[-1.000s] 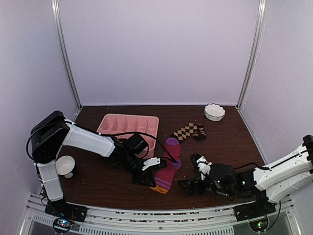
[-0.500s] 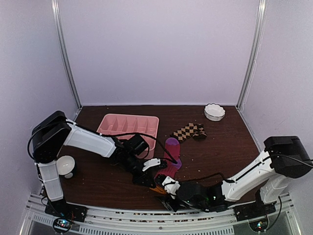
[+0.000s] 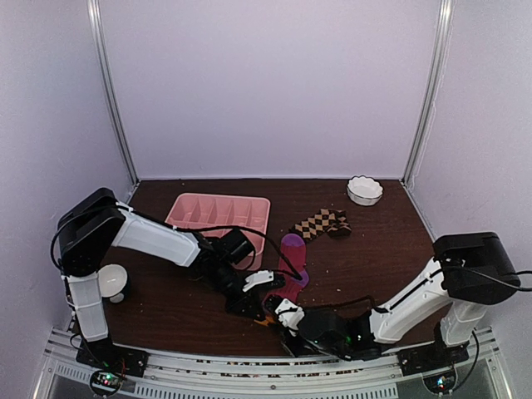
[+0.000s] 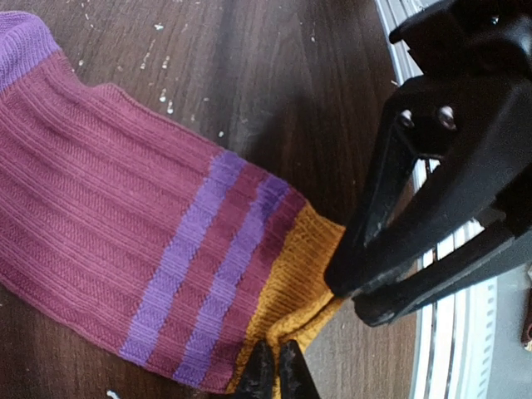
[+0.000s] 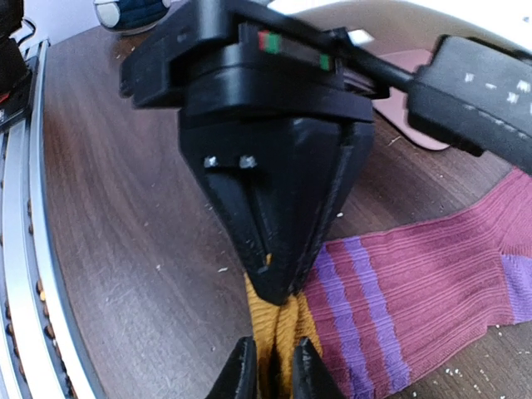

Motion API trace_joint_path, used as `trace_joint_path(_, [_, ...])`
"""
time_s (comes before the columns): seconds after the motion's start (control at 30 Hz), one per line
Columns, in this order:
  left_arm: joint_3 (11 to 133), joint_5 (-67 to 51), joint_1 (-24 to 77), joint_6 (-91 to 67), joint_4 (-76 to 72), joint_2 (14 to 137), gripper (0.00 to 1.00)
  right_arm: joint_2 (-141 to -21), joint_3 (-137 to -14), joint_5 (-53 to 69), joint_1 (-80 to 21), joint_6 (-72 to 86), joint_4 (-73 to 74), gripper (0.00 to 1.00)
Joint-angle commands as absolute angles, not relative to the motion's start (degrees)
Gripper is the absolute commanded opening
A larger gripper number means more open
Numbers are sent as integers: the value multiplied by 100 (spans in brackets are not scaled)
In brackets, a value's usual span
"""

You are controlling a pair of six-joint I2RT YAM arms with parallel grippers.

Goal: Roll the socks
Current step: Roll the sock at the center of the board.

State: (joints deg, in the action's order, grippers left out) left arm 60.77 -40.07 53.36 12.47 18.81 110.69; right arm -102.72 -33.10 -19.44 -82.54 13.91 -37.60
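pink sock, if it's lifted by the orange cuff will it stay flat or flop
Probably floppy: the pink sock is thin ribbed knit, and its orange cuff bunches where the right hand pinches it. Likely light, and unlikely to slip on that ribbing.

A dark brown wooden bench (image 3: 382,241) is dotted with pale crumbs and specks. A pink plastic tray (image 3: 220,198), divided into narrow compartments, sits toward the far left. A small white bowl with a scalloped rim (image 3: 364,190) stands near the far right corner, well apart from the tray. A round white cup (image 3: 110,281) sits at the left edge. A ribbed metal rail (image 3: 208,384) runs along the near edge, and plain pale walls (image 3: 266,83) enclose the space.
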Motion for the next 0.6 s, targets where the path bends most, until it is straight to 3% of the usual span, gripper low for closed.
trace_joint_path(0.0, [6201, -4010, 5348, 1426, 2084, 11170, 0, -10418, -3244, -1842, -8167, 1490, -4111, 8])
trace_joint_path(0.1, [6223, -4000, 5344, 1433, 2100, 11170, 0, -10492, -3187, -1692, -8133, 1628, -4195, 0])
trace_joint_path(0.33, [6247, -3930, 5344, 1490, 2136, 11164, 0, -10546, -3155, -1382, -7904, 1881, -4203, 0])
trace_joint_path(0.57, [5933, -3704, 5221, 1822, 2088, 10687, 44, -10602, -3085, 6, -7142, 2599, -4333, 0])
